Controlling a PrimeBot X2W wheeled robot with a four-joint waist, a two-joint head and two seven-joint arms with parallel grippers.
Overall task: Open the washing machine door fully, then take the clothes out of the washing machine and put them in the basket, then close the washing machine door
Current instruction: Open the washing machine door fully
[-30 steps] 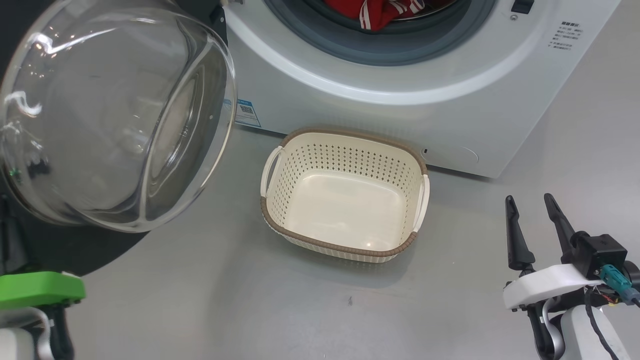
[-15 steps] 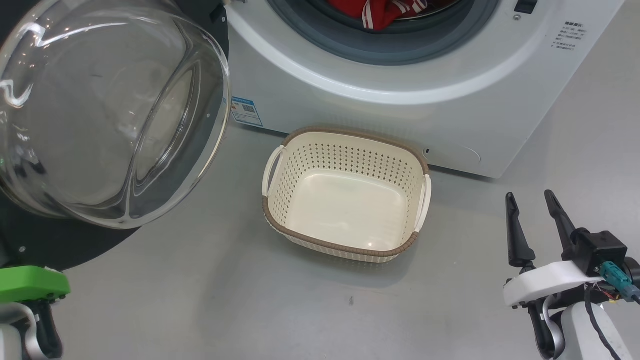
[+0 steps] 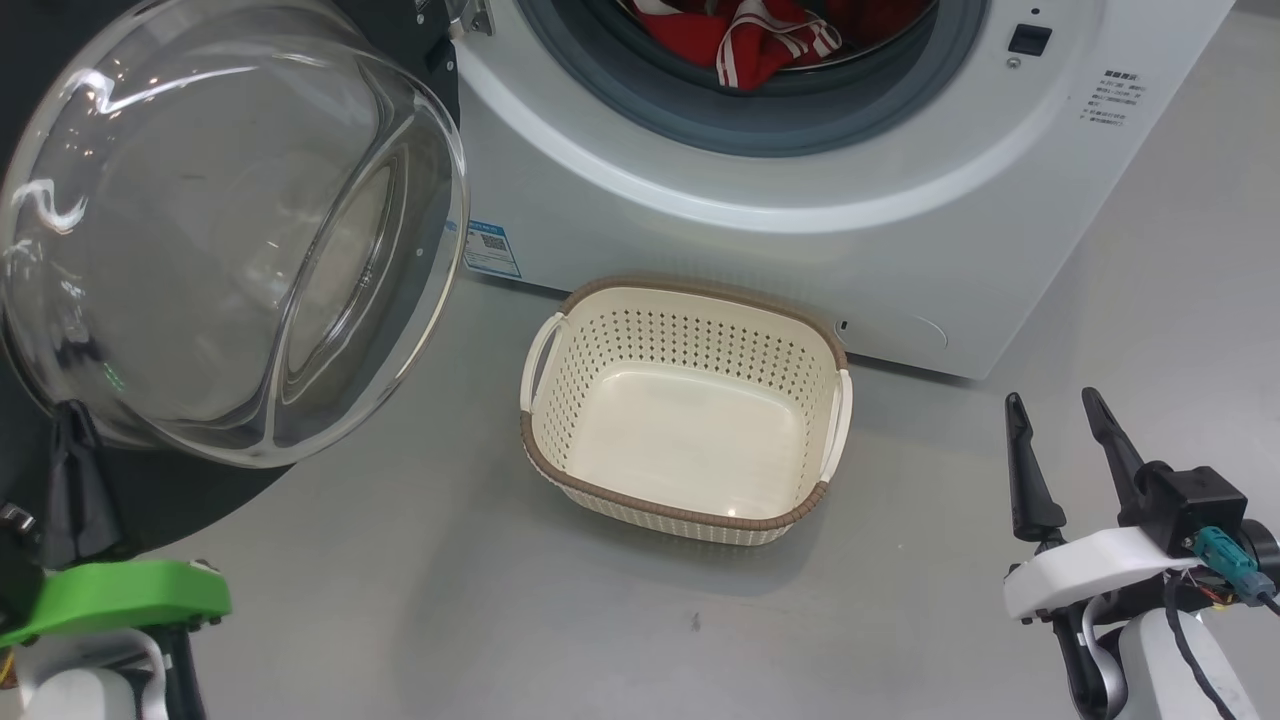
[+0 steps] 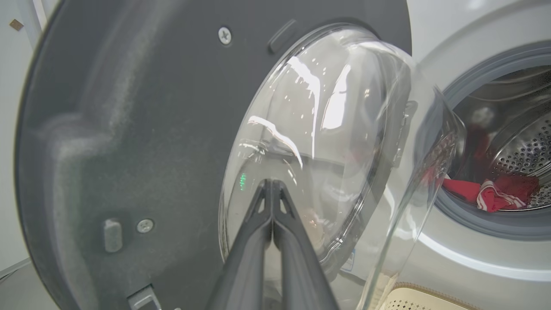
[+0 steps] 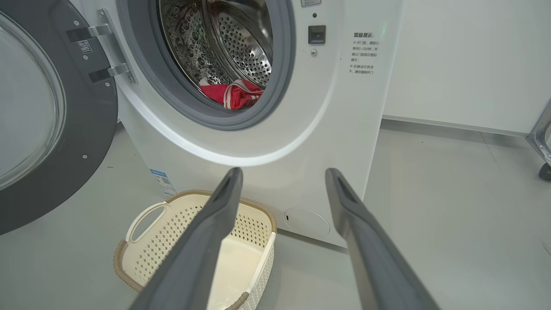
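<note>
The washing machine door (image 3: 230, 230) stands swung open at the left, its clear glass bowl (image 4: 323, 150) bulging from the dark inner rim (image 4: 129, 129). My left gripper (image 4: 271, 183) is shut with nothing in it, and its tips sit close against the bowl's lower part; from the head view it (image 3: 75, 430) shows under the bowl. Red clothes (image 3: 760, 35) with white stripes lie in the drum mouth of the washing machine (image 3: 800, 230). The cream basket (image 3: 700, 290) stands empty on the floor before it. My right gripper (image 3: 1052, 400) is open and empty, to the basket's right.
The grey floor spreads around the basket and to the right of the machine. A white wall (image 5: 465, 60) runs behind on the right. A metal frame with a caster (image 5: 543, 150) stands at the far right edge of the right wrist view.
The head camera has tilted slightly, shifting the picture down. My left arm with its green mount has moved right, and its shut fingers now show under the glass bowl. The right gripper holds still.
</note>
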